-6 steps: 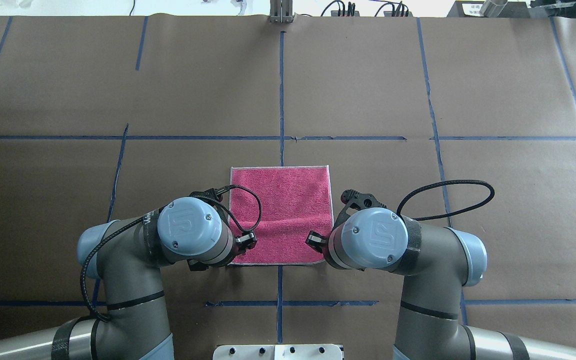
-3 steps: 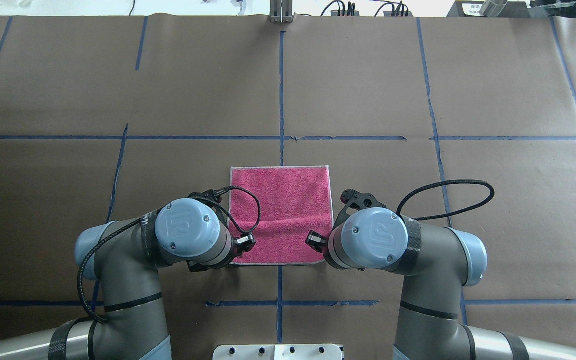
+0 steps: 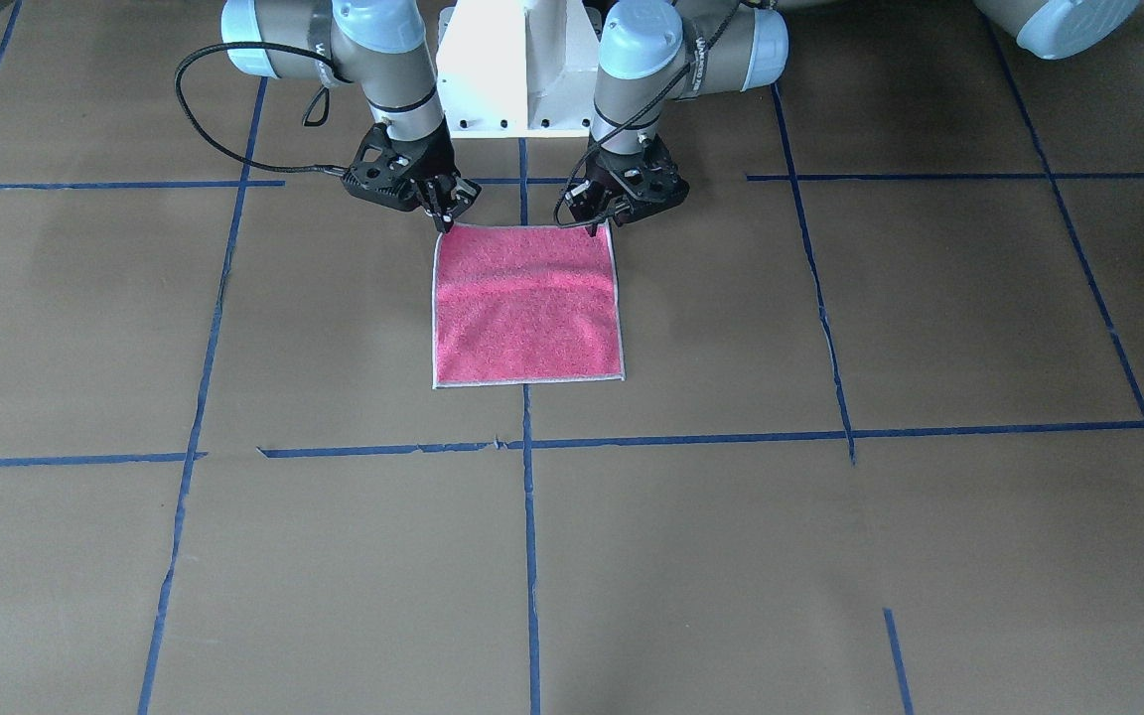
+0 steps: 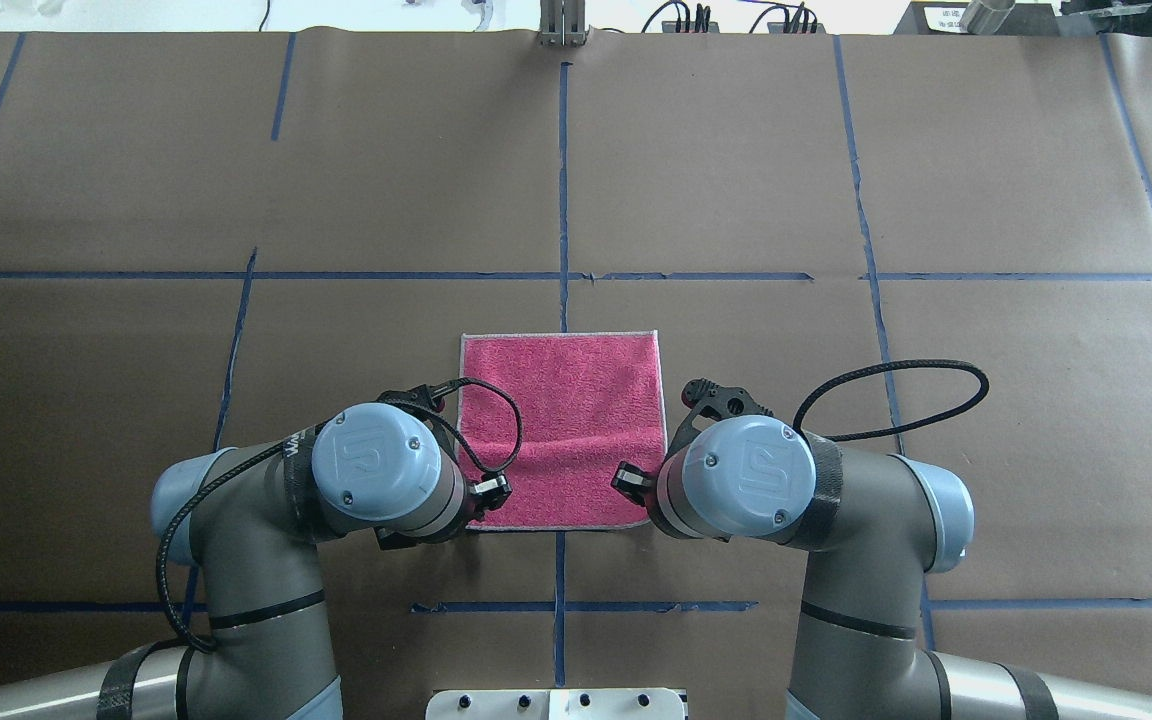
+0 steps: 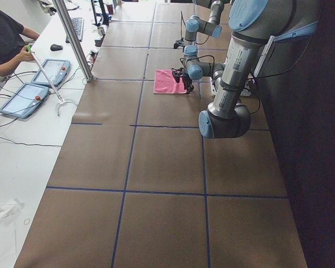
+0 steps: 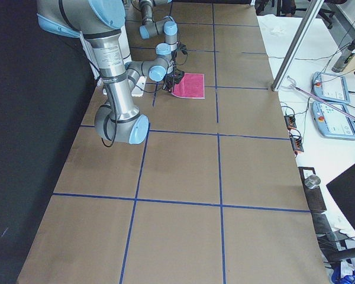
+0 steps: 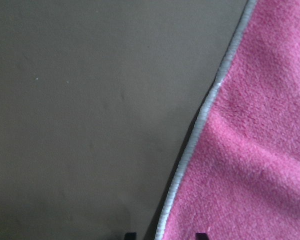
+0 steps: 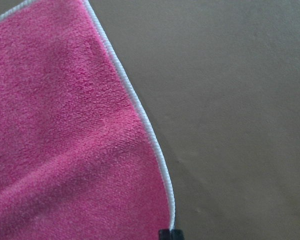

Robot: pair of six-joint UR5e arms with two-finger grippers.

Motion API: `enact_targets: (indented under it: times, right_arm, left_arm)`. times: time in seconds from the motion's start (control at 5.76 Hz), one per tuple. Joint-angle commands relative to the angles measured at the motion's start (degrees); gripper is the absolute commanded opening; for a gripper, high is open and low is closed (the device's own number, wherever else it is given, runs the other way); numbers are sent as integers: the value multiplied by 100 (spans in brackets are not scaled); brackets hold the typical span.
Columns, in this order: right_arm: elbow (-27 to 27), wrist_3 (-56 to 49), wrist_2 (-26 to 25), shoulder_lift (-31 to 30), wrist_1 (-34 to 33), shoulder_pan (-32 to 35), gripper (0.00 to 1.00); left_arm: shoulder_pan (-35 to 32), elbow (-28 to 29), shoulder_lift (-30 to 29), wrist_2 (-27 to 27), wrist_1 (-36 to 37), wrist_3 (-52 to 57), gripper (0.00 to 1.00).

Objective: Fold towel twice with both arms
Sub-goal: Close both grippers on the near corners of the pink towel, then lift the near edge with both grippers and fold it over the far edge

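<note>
Overhead exterior view puts the white pedestal base (image 4: pixel 556 703) nearest. Just beyond it the silver-grey tubular left arm (image 4: pixel 236 520) and right arm (image 4: pixel 866 500) bend inward over the near edge of the square pink terry towel (image 4: pixel 561 420). The black two-finger left gripper (image 3: pixel 604 220) sits at the towel's near left corner, its fingertips (image 7: pixel 130 236) spread apart astride the pale stitched border (image 7: pixel 190 150), clamping nothing. The black two-finger right gripper (image 3: pixel 441 216) is at the near right corner, fingertips (image 8: pixel 170 234) drawn together on the border, pinching the cloth. The towel lies pink face up on the brown paper-covered table (image 4: pixel 386 150), a shallow crease crossing its near half. Farther out, blue tape lines (image 4: pixel 563 180) mark a grid on the paper.
</note>
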Motion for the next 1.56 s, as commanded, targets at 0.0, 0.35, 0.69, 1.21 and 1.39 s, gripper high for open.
enact_targets:
  times: [0.0, 0.35, 0.69, 1.21, 1.39]
  right_arm:
    - [-1, 0, 0, 0, 0, -9, 1]
    - [8, 0, 0, -9, 0, 0, 1]
    - [8, 0, 0, -26, 0, 0, 1]
    - [771, 453, 17, -545, 0, -262, 2]
    - [1033, 457, 18, -606, 0, -237, 2]
  left_arm:
    - [21, 11, 6, -2, 0, 2, 43]
    - [30, 2, -3, -28, 9, 19, 7]
    - [21, -67, -11, -11, 17, 37, 0]
    - [13, -708, 6, -11, 61, -85, 0]
    - [21, -727, 6, -11, 62, -121, 0]
